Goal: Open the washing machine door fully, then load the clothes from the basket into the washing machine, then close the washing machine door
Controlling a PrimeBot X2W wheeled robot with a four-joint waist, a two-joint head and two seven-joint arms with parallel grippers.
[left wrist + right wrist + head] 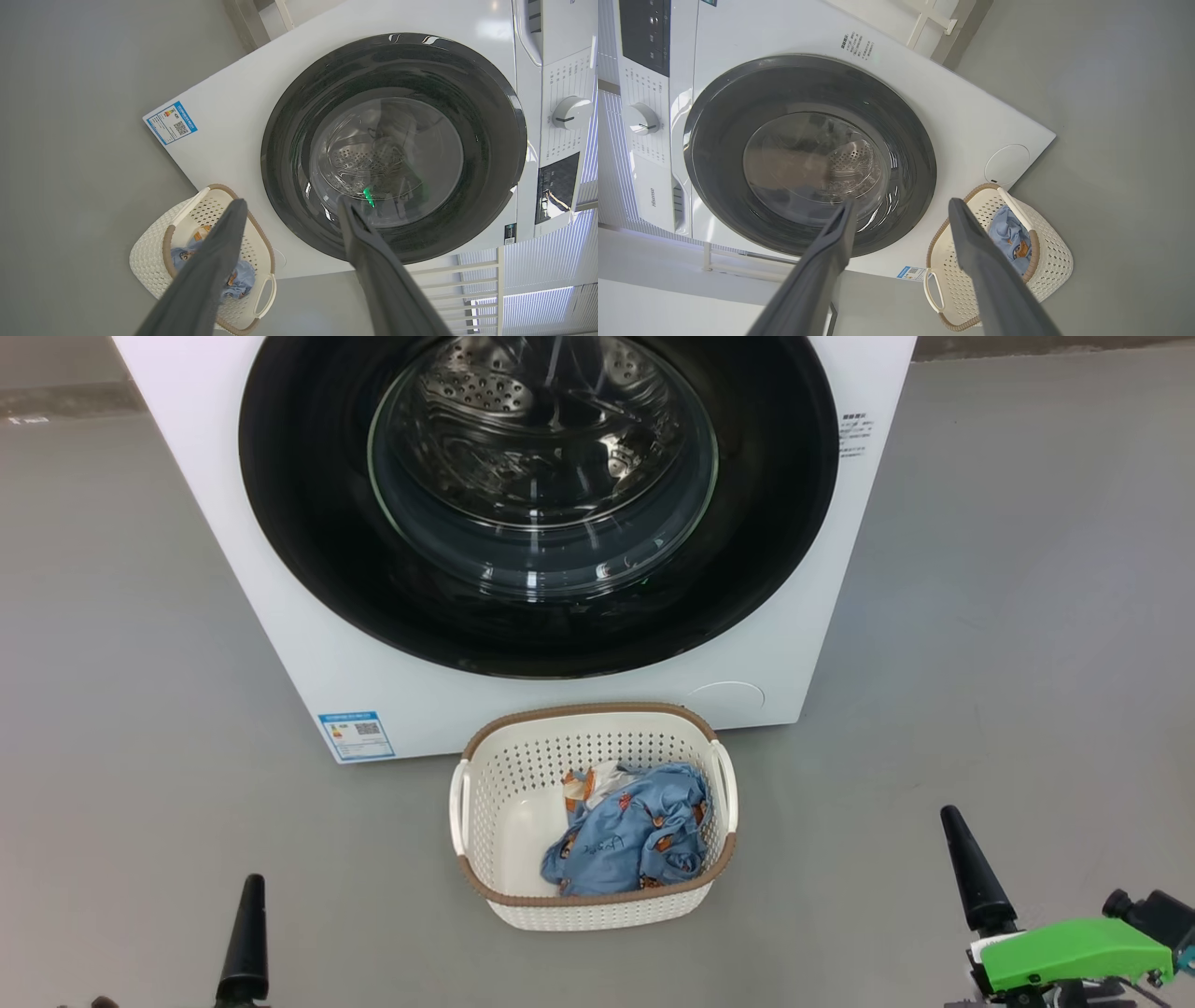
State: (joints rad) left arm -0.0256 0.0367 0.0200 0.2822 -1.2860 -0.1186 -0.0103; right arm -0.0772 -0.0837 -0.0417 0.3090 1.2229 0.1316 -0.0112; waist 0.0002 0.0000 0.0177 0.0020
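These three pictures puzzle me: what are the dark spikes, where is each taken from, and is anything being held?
The spikes are a robot's pincer fingers. One picture looks down from its head: left pincer and right pincer low at the sides. The other two come from cameras on each wrist, looking along the left pincer and right pincer, so they look tilted. Both are open and hold nothing. On the floor stand a washer, its door shut, and a basket of clothes.

Grey floor all around, with a white slatted rack low beside a pale wall.
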